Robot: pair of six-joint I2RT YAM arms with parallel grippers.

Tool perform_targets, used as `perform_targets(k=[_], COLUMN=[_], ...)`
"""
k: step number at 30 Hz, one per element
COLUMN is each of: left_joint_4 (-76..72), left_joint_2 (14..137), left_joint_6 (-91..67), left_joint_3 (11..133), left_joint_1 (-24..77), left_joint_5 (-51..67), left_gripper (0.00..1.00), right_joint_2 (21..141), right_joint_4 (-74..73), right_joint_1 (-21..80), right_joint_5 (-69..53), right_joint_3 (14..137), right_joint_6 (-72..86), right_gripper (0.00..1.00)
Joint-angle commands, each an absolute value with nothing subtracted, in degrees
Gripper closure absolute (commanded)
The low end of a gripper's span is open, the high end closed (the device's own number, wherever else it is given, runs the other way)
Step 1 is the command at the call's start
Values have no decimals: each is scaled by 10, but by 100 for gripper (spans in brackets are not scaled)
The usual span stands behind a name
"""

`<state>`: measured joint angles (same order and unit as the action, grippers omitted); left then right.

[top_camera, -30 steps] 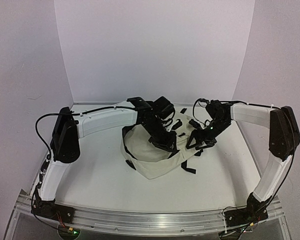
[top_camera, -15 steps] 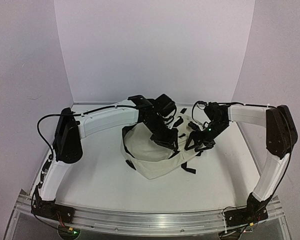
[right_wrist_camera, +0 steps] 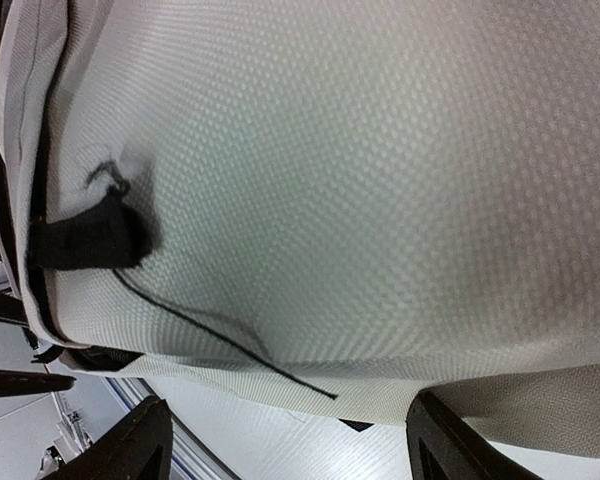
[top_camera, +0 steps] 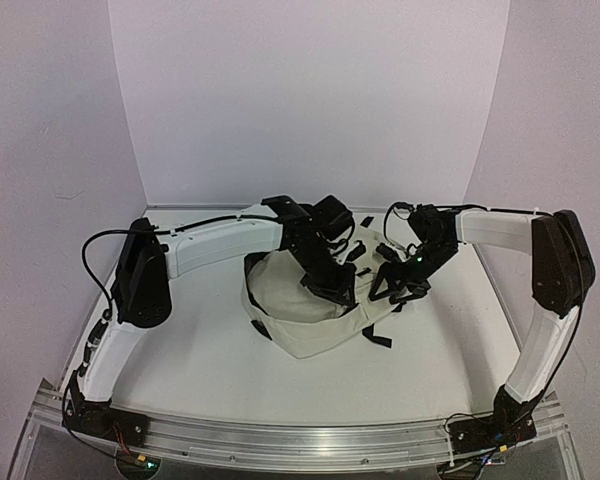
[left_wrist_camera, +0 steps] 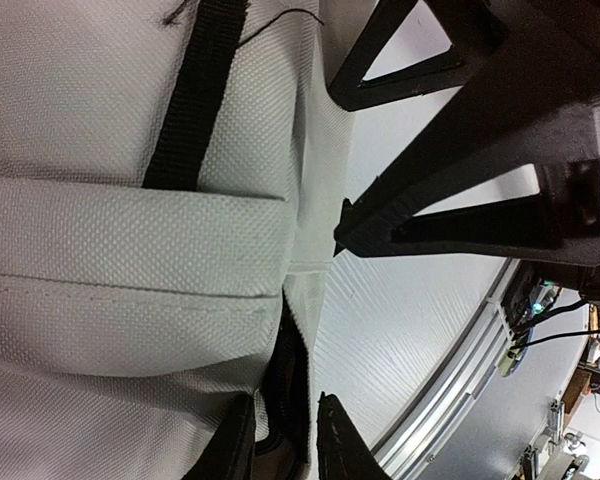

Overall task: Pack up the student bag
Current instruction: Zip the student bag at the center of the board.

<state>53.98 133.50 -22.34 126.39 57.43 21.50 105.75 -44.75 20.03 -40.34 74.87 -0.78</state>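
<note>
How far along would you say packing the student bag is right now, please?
Done: nothing visibly packed; the student bag lies crumpled on the table, no items in view. In hand: the left hand is open at a fabric edge, the right hand open facing the bag's side. Left: seemingly gripping, opening and filling it.

A white table point(top_camera: 210, 350) stands between plain pale walls point(top_camera: 310, 90) under even light.

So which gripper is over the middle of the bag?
The left gripper; the right gripper is at the right edge of the student bag.
</note>
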Motion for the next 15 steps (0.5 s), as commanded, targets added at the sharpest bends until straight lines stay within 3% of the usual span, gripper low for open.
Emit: perform_targets(k=[1,6,12,15], left_joint_4=[546,539,521,498], left_joint_2=[1342,1334,1308,1289], left_joint_6=[-215,-216,-213,-208], left_joint_3=[1291,1295,1278,1251], left_joint_1=[572,572,572,572], left_joint_5=[224,223,254,270], left_gripper=[80,98,100,100], right_joint_2=[1036,1023,1025,1051], right_joint_4=[-449,-462,-465,-462], right_joint_1=[204,203,202,202], right_joint_5=[-407,-402,-455,-494], right_joint_3=[753,740,736,761], right_joint_6=[-4,16,34,48], right_gripper=[20,18,4,2])
